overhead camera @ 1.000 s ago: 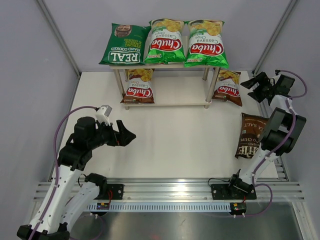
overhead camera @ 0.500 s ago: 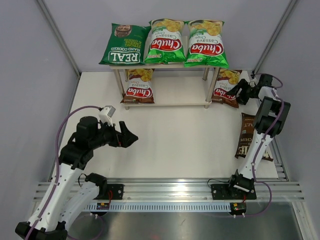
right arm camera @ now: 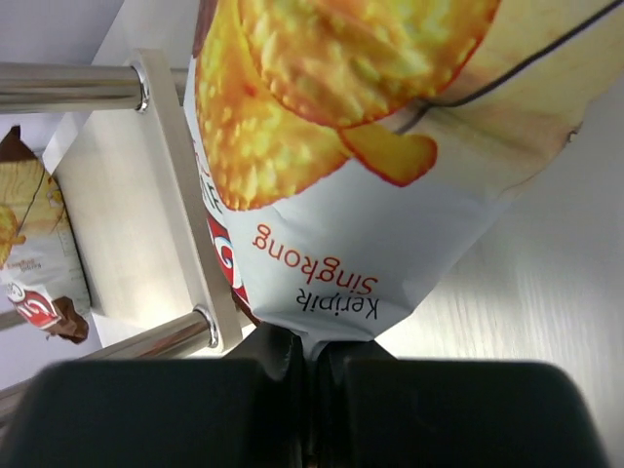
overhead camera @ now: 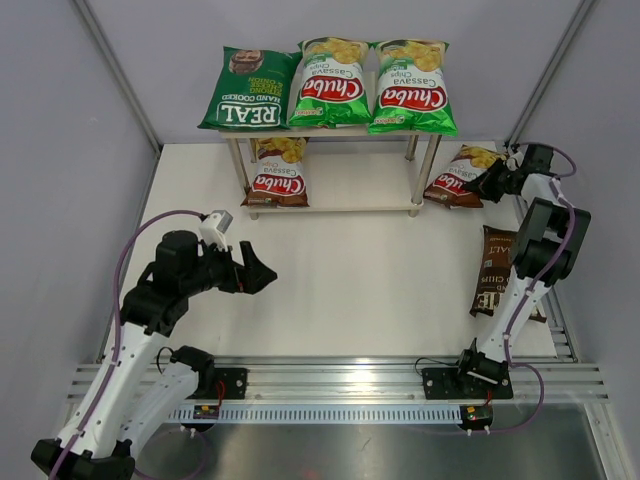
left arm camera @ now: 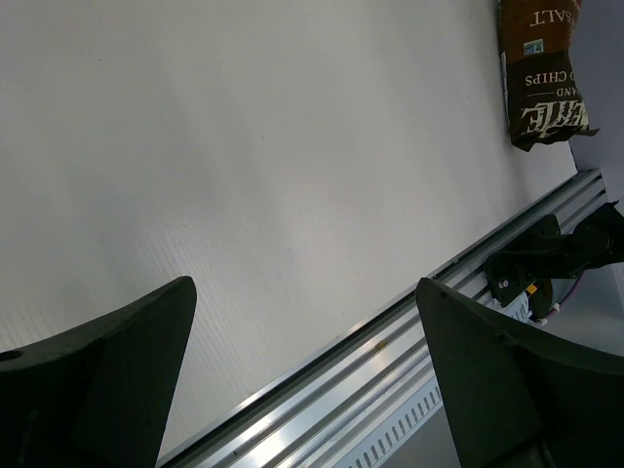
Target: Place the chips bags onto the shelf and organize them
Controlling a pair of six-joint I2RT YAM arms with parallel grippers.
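The shelf [overhead camera: 340, 196] carries a dark green REAL bag [overhead camera: 247, 90] and two bright green Chuba bags [overhead camera: 330, 85] [overhead camera: 412, 88] on its top board. One brown-red Chuba bag [overhead camera: 278, 172] lies on the lower board. A second brown-red Chuba bag [overhead camera: 458, 178] [right arm camera: 370, 146] lies tilted by the shelf's right legs, and my right gripper [overhead camera: 497, 176] [right arm camera: 312, 351] is shut on its pale right side. The dark brown bag [overhead camera: 500, 270] [left arm camera: 546, 68] lies flat at the right. My left gripper [overhead camera: 262, 272] [left arm camera: 307, 292] hovers open over bare table, holding nothing.
A metal shelf leg [right arm camera: 68, 88] and the lower board's edge [right arm camera: 180, 195] stand close to the left of the held bag. An aluminium rail [overhead camera: 340, 380] [left arm camera: 390, 370] runs along the near edge. Grey enclosure walls stand left, right and behind.
My right gripper swung in to the brown-red bag beside the shelf and shut on its right side. The far end of the bag has shifted right. The left arm barely moved.
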